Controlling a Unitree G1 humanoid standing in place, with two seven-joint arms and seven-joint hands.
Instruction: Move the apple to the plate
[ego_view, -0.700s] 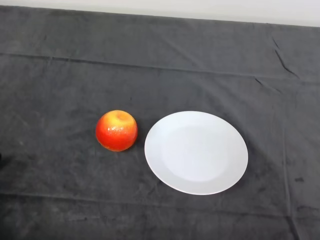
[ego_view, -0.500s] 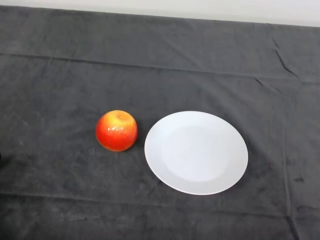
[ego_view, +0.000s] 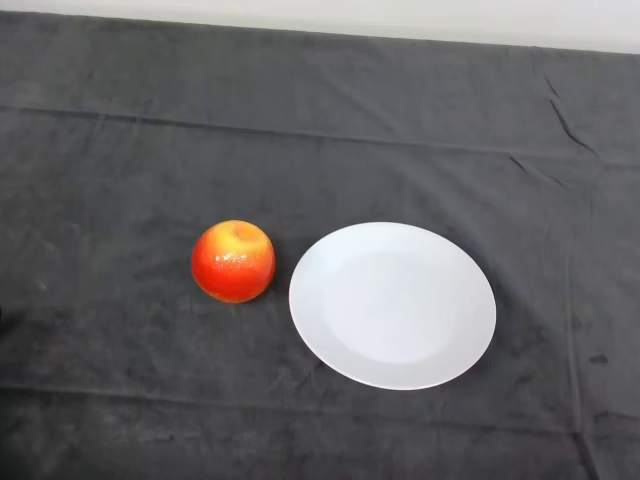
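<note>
Dark cloth (ego_view: 120, 140) over table, creased, pale wall strip along the far edge. Hand: none showing, so nothing can be recorded of it or of what it holds. Apple (ego_view: 233, 261): red-orange, yellow crown, upright on the cloth, stem dimple up; roundish, no long axis to favour. Plate (ego_view: 392, 304): white, bare, just beside the apple on its right, narrow gap between them. Transfer not yet begun; judged a short rightward carry.
</note>
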